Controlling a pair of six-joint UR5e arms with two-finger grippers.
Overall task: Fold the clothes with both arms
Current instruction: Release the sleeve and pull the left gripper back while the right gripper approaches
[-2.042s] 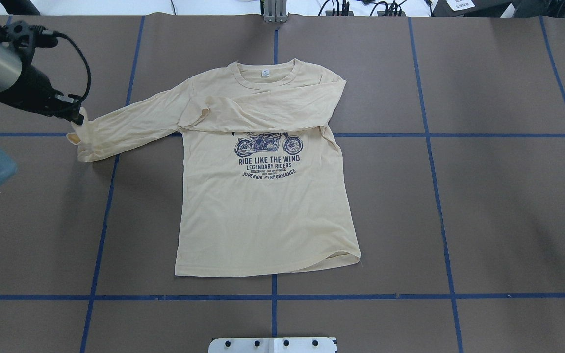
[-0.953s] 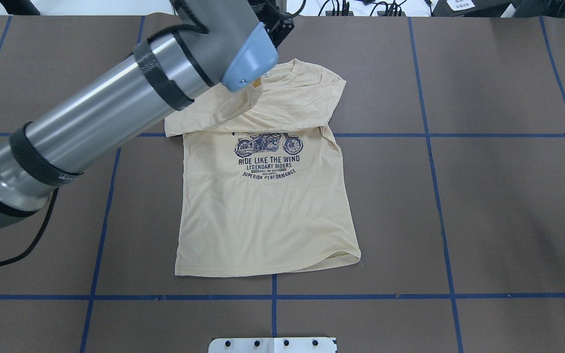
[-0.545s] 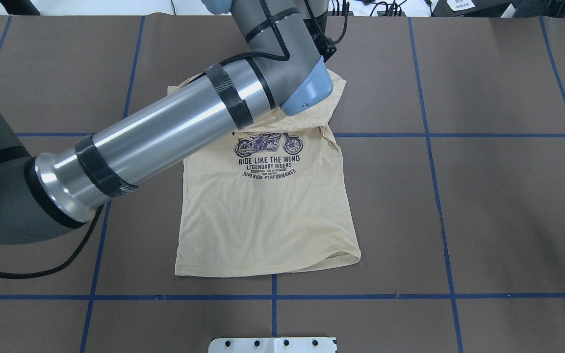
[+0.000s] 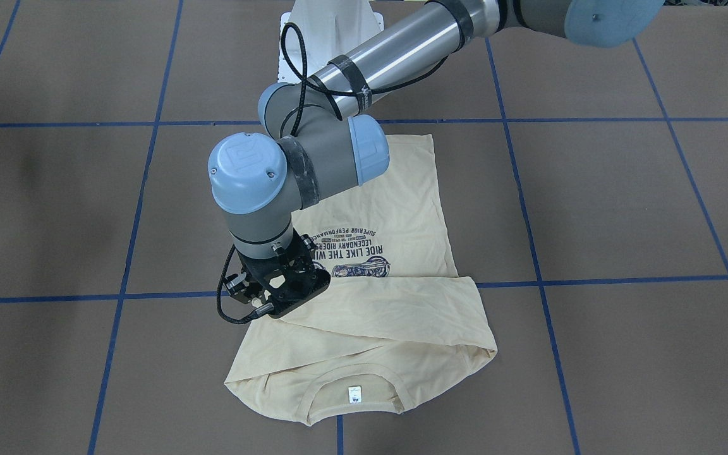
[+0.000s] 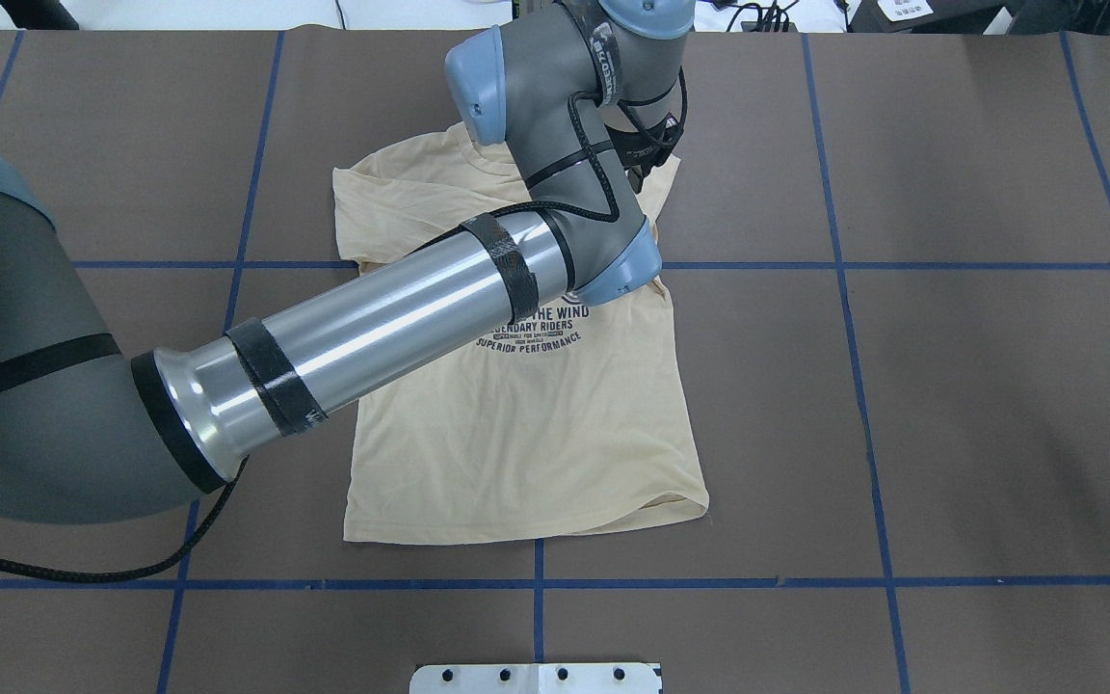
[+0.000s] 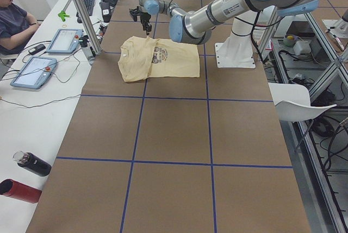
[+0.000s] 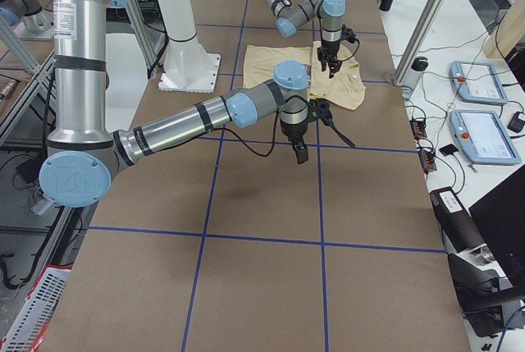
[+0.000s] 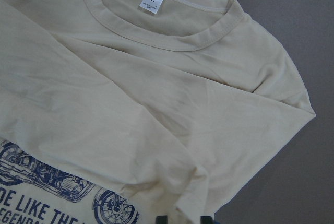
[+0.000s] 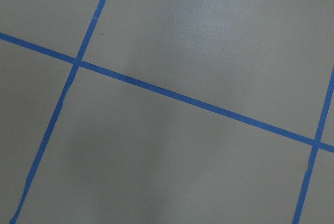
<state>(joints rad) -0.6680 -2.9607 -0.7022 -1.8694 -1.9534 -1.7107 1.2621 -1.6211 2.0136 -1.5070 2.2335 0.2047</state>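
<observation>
Two seconds ago the left sleeve of the T-shirt lay stretched out to the robot's left with the left gripper at its cuff. Now that sleeve is folded across the chest, over the other sleeve, and the cuff ends at the shirt's right side. Since half a second ago the left arm has swung further right, and its elbow now covers the top of the navy print.

The left arm reaches across the shirt from the left, forearm low over the chest and wrist turned straight down above the right shoulder. Its pincer hovers just above the cuff. The fingertips are opening and have let go of the cloth.

The right arm stays well off to the right over bare table, with the right gripper pointing down; I cannot tell whether it is spread.

There is one shirt, lying mid-table with the collar far and the hem near, plus two folded sleeves, one white neck label and two arms.
</observation>
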